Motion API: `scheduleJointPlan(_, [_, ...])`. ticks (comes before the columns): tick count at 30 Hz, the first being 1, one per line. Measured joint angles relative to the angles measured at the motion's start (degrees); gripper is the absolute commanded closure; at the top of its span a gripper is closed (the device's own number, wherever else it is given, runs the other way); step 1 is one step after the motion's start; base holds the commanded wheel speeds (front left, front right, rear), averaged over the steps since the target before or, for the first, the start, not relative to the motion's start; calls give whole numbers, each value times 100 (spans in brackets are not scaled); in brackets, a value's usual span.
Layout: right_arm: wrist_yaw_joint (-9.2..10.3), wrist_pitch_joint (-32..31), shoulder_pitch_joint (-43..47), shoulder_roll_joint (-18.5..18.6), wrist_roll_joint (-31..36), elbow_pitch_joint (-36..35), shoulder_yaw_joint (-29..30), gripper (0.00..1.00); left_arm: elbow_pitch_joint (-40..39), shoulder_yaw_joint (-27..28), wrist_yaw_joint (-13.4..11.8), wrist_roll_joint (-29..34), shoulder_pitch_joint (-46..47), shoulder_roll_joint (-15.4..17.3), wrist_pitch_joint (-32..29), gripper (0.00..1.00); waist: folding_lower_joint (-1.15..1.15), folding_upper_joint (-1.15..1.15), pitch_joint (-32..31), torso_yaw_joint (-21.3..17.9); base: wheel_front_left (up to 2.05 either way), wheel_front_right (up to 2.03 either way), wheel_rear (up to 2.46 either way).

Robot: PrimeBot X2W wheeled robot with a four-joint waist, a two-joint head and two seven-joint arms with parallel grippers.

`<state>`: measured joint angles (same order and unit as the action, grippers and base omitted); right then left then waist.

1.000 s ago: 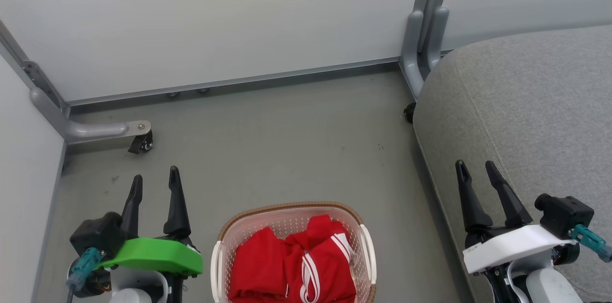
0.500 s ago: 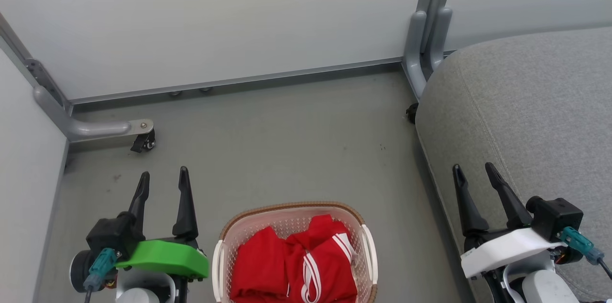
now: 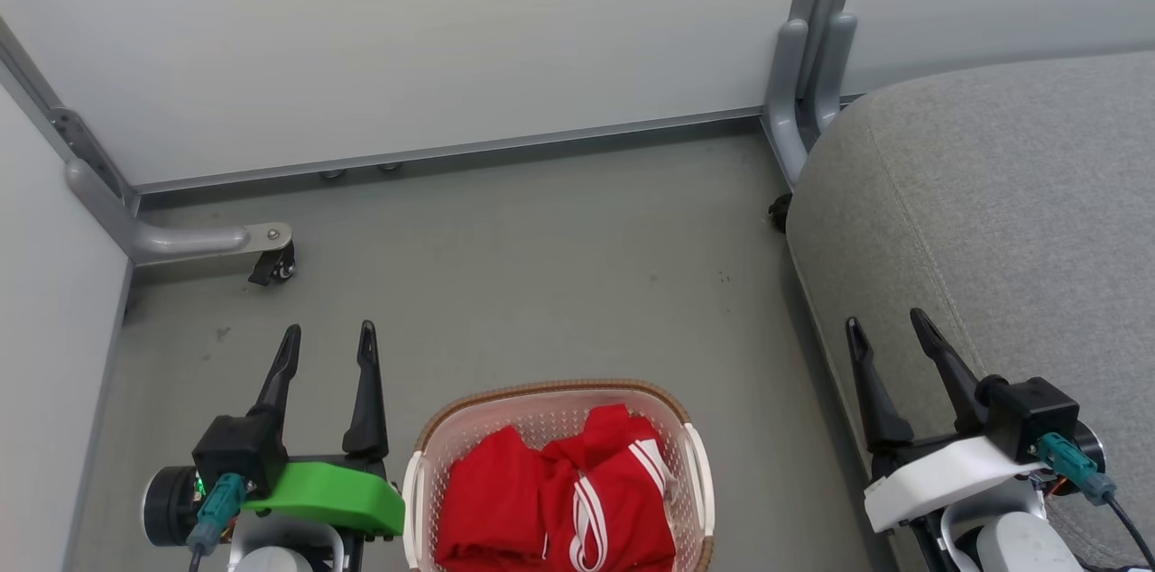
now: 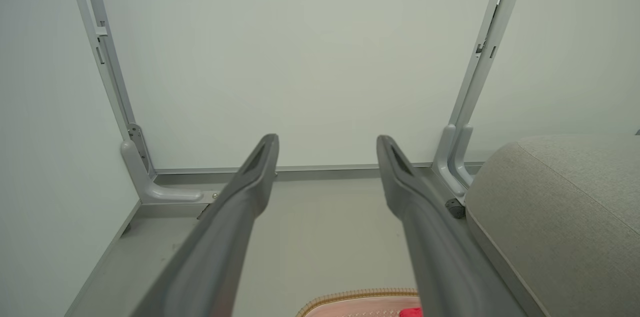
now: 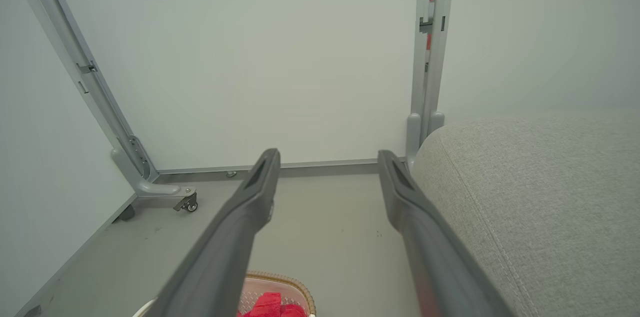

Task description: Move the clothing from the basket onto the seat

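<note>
While the clothing (image 3: 550, 509) is kept inside the basket (image 3: 541, 390), nothing is laid on the seat (image 3: 993, 211).

1. Basket: set on the grey floor (image 3: 541, 265); no shift is noted against the frames of a second ago.
2. Clothing: two red garments are bunched in the basket, the white-striped garment (image 3: 614, 500) on the side toward the seat, the plainer garment (image 3: 487, 500) on the far side.
3. Seat: placed to the right of the basket, apart from it.
4. Left gripper (image 3: 328, 333): held just left of the basket, fingers spread apart, nothing gripped. It is found nearer the basket than a second ago, with the wrist rolled.
5. Right gripper (image 3: 886, 321): held right of the basket, at the seat's near edge, fingers parted and empty. It is drawn slightly toward the basket since the earlier frames.
6. Caster (image 3: 271, 265): fixed under a grey frame foot, beyond the basket to its left, well apart.
</note>
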<state>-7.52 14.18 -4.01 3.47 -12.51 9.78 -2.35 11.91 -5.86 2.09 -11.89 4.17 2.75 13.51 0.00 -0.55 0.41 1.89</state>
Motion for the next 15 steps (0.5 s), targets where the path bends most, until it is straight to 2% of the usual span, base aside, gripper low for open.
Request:
scheduleJointPlan(5, [0, 24, 0, -22, 200, 16, 16, 0, 96, -8, 92, 29, 5, 0, 53, 0, 0, 0, -7, 16, 0, 0, 0])
scheduleJointPlan(15, [0, 77, 0, -69, 501, 82, 94, 0, 149, -77, 103, 189, 58, 0, 151, 0, 0, 0, -12, 45, 0, 0, 0])
